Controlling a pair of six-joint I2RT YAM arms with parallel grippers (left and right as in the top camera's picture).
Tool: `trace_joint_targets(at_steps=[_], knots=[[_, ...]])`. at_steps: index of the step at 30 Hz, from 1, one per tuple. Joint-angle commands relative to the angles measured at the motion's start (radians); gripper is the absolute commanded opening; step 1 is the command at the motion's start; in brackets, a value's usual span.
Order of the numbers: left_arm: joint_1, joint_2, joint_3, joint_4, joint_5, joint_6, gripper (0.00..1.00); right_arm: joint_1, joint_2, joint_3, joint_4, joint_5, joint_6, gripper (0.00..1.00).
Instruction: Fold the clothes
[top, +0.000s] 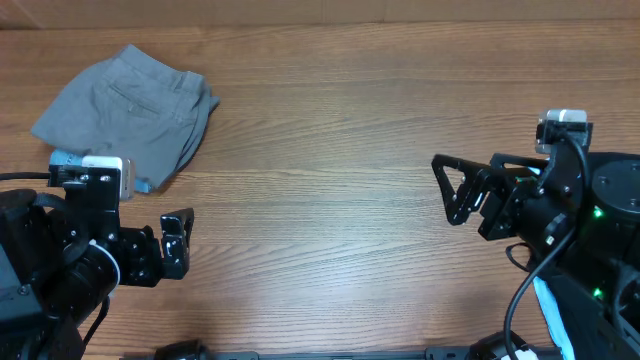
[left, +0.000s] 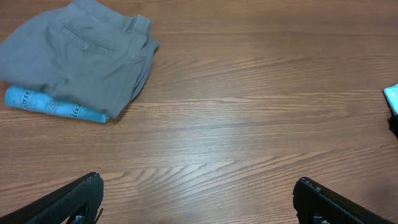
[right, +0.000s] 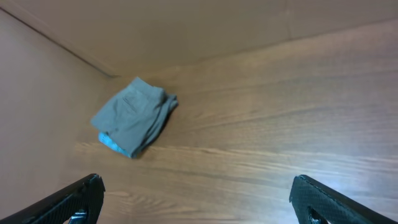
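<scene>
A folded pair of grey shorts (top: 130, 105) lies at the far left of the table, slit back pocket up, on top of a folded light blue denim garment (top: 62, 158) whose edge sticks out below it. Both show in the left wrist view, shorts (left: 74, 59) and denim (left: 53, 107), and in the right wrist view (right: 134, 115). My left gripper (top: 177, 243) is open and empty at the near left, apart from the pile. My right gripper (top: 455, 190) is open and empty at the right, far from the pile.
The wooden table (top: 330, 150) stretches between the two arms. A light blue item (top: 553, 315) lies by the right arm's base at the near right; its corner shows in the left wrist view (left: 392, 96).
</scene>
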Motion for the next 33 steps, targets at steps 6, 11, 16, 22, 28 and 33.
trace_joint_targets(at_steps=[6, 11, 16, 22, 28, 33], knots=[[-0.010, -0.001, -0.003, 0.001, -0.012, -0.011, 1.00, 0.004, -0.001, 0.010, -0.050, 0.010, -0.007, 1.00], [-0.010, 0.000, -0.003, 0.001, -0.012, -0.011, 1.00, 0.004, -0.003, 0.010, -0.083, 0.134, -0.012, 1.00], [-0.010, -0.001, -0.003, 0.001, -0.012, -0.012, 1.00, -0.140, -0.118, -0.089, 0.178, 0.127, -0.166, 1.00], [-0.010, -0.001, -0.003, 0.001, -0.012, -0.011, 1.00, -0.355, -0.384, -0.470, 0.442, 0.011, -0.266, 1.00], [-0.010, -0.001, -0.003, 0.001, -0.012, -0.011, 1.00, -0.424, -0.626, -0.806, 0.473, 0.007, -0.265, 1.00], [-0.010, -0.001, -0.003, 0.001, -0.012, -0.011, 1.00, -0.471, -0.830, -1.083, 0.625, 0.008, -0.262, 1.00]])
